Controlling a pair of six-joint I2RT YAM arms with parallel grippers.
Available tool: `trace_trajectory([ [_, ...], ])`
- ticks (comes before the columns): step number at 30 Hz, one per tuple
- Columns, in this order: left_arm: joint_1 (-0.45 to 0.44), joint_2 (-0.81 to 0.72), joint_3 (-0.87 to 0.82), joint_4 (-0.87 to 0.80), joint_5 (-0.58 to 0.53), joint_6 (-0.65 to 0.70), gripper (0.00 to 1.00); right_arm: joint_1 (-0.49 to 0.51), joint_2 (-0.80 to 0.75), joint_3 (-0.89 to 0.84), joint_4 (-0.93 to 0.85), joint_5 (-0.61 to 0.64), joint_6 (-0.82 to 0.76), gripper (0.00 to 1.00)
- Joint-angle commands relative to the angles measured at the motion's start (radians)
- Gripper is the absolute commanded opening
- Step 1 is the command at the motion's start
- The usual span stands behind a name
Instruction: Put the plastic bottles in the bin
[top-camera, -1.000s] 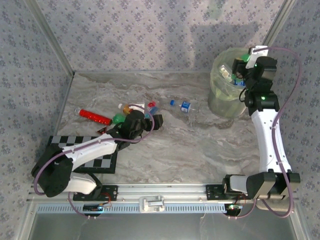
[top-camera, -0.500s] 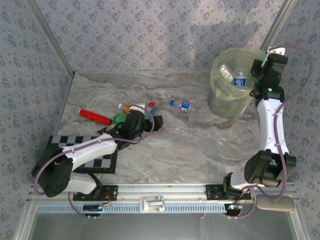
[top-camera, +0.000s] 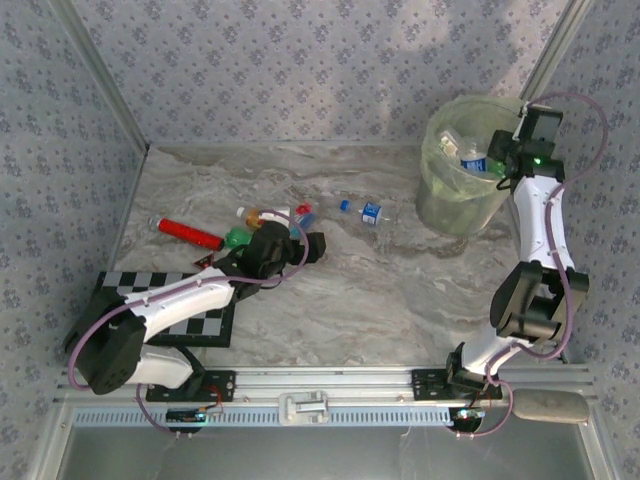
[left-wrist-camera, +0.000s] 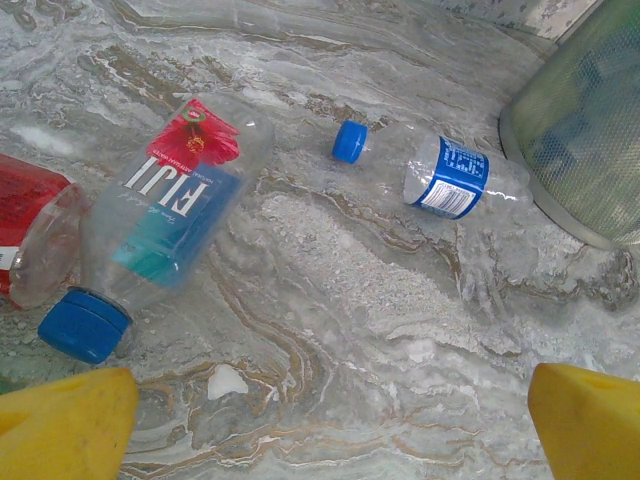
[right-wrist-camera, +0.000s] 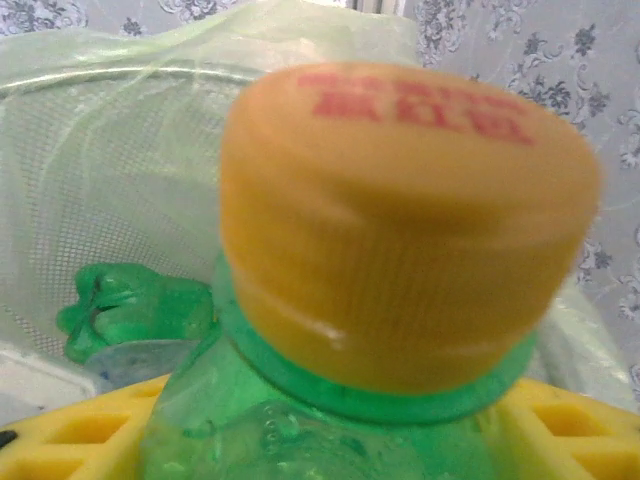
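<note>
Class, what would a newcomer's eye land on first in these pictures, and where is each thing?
A green bottle with an orange cap looms in the right wrist view, between the fingers of the right gripper above the bag-lined bin at far right. On the marble table, a bright red bottle lies left of the scattered bottles, and a blue-capped Fiji bottle lies before the open left gripper.

**Where things lie**

On the counter (left-wrist-camera: 330, 330), the Fiji bottle (left-wrist-camera: 165, 215) lies just ahead of the left fingers (left-wrist-camera: 60, 425), on their left side. A smaller bottle (left-wrist-camera: 440, 175) lies farther ahead and rightward, near the bin (left-wrist-camera: 580, 130). A capped bottle (right-wrist-camera: 390, 260) sits between the right fingers (right-wrist-camera: 570, 415), with the bin wall behind it.
</note>
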Motion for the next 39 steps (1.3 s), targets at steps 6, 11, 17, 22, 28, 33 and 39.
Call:
trace_trajectory([
  [6,0.009,-0.036,0.01,-0.022,-0.06,-0.003,1.0,0.023,-0.044,0.037,-0.026,0.029,0.007,1.0],
  [11,0.02,-0.065,-0.005,-0.038,-0.135,-0.018,1.0,0.047,-0.151,0.014,0.028,0.065,-0.015,1.0],
  [17,0.078,-0.117,-0.055,-0.04,-0.172,-0.075,1.0,0.09,-0.293,-0.074,0.135,-0.037,0.007,1.0],
  [22,0.13,-0.184,-0.097,-0.065,-0.184,-0.097,1.0,0.148,-0.341,-0.09,0.149,-0.204,0.049,1.0],
  [28,0.196,-0.28,-0.15,-0.121,-0.224,-0.135,1.0,0.292,-0.349,-0.133,0.143,-0.343,0.027,1.0],
  [33,0.271,-0.338,-0.19,-0.155,-0.206,-0.177,1.0,0.416,-0.305,-0.175,0.093,-0.377,-0.026,1.0],
  [39,0.353,-0.35,-0.187,-0.182,-0.119,-0.166,1.0,0.535,-0.159,-0.128,-0.068,-0.32,-0.167,1.0],
])
